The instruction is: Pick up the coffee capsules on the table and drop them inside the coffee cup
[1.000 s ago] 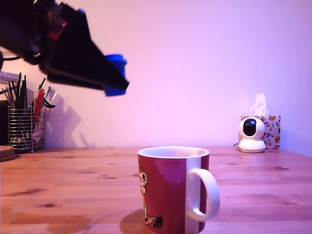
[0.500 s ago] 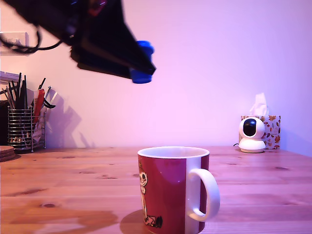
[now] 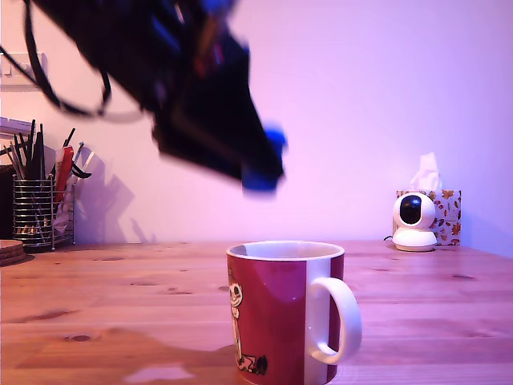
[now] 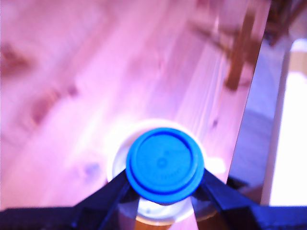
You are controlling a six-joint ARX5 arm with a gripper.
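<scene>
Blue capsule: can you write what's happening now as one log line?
gripper: shut on blue capsule | position: above coffee cup mouth | release: not yet | table: no other capsules in view

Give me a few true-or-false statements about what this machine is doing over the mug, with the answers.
1. The pincer grips a blue coffee capsule. True.
2. The capsule already lies inside the mug. False: it hangs in the air above the mug's opening, held between the pincer's two fingers.
3. The mug's handle points to the exterior view's right. True.
4. The mug has tipped over on the wooden table. False: it stands upright.
5. A tissue box stands behind a small white camera. True.
</scene>
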